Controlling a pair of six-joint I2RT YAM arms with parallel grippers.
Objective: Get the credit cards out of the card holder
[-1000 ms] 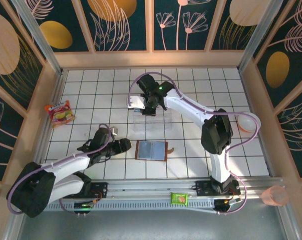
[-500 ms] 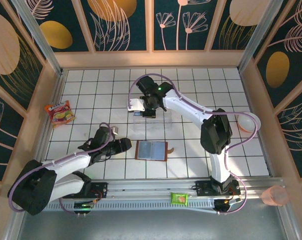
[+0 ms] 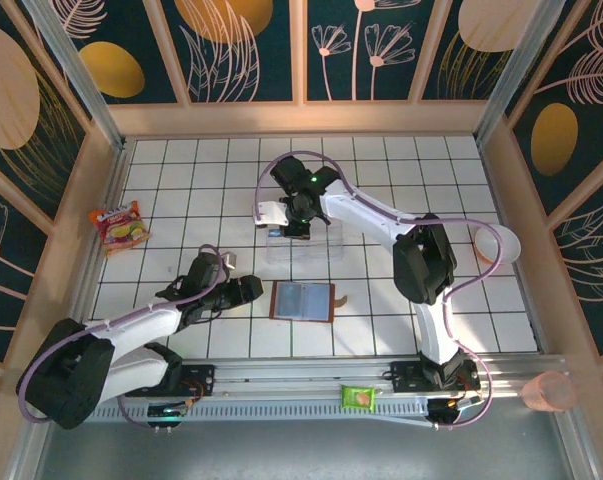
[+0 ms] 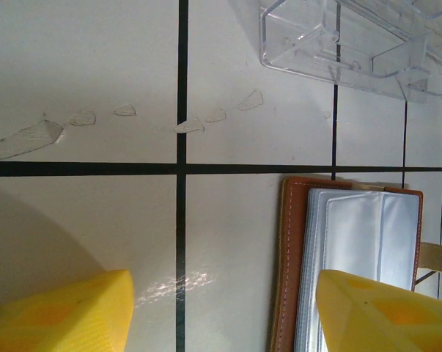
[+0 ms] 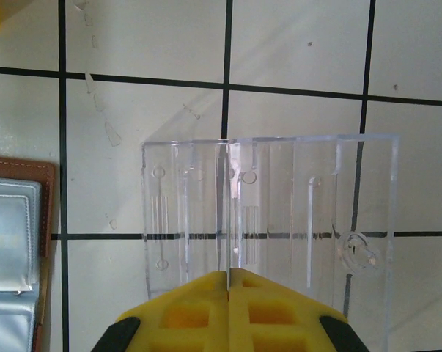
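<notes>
The desk (image 3: 181,200) is white, ruled with a black grid. The wallet (image 4: 352,249) is brown leather with pale stitching, its inner sleeves silvery blue-grey. The box (image 5: 279,198) is clear. The left claw (image 4: 221,315) and the right claw (image 5: 228,282) are yellow. The side packet (image 3: 121,225) is red and orange, the near packet (image 3: 360,397) green.

1. Two robot arms: the left arm (image 3: 141,325) and the right arm (image 3: 366,210), both white and black.
2. One brown wallet (image 3: 303,301), lying open.
3. One clear plastic box (image 3: 316,246).
4. Two snack packets: a red packet (image 3: 121,225) at the left, a green packet (image 3: 360,397) at the near edge.
5. Two cups: a pale cup (image 3: 496,245) and a pink cup (image 3: 549,391), both at the right.
</notes>
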